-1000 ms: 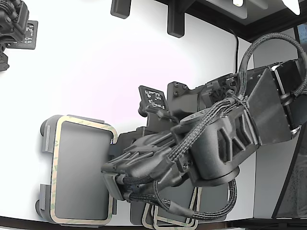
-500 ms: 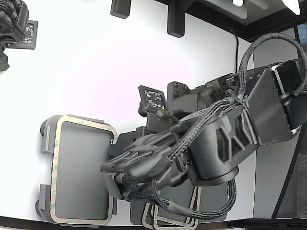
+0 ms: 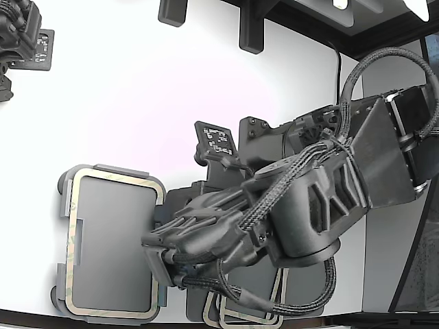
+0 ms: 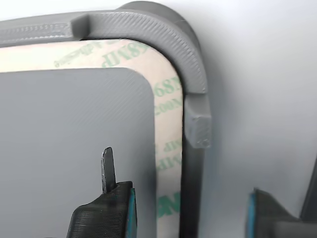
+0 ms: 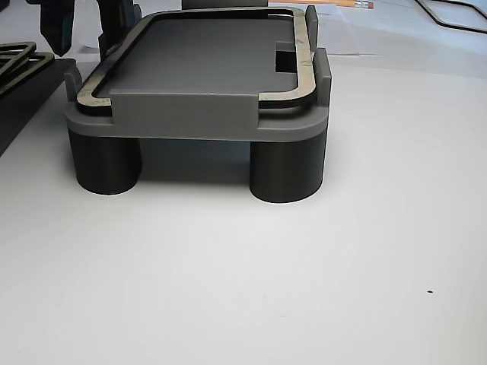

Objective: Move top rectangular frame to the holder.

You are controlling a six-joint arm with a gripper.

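Observation:
The beige-tan frame (image 3: 74, 274) lies flat inside the light grey holder (image 3: 64, 205) at the exterior view's lower left. The wrist view shows its greenish-printed corner (image 4: 166, 99) seated against the holder's raised wall (image 4: 183, 44). My gripper (image 3: 153, 273) is open at the holder's right-hand long side in the exterior view. In the wrist view its fingers (image 4: 106, 208) stand apart on either side of the frame's edge and the holder's wall, gripping nothing. The other view shows the frame (image 5: 304, 46) resting level in the holder (image 5: 190, 106), with my gripper (image 5: 85, 26) behind it.
Two more alike frames (image 3: 240, 317) are stacked on a dark mat under my arm, also seen in the other view (image 5: 15, 61). A second arm (image 3: 17, 34) is at the exterior view's top left. Black brackets (image 3: 250, 31) stand at the table's far edge.
The frame has shifted toward the exterior view's left and settled inside the holder's rim. The gripper has moved slightly the same way and its fingers now stand clear of the frame.

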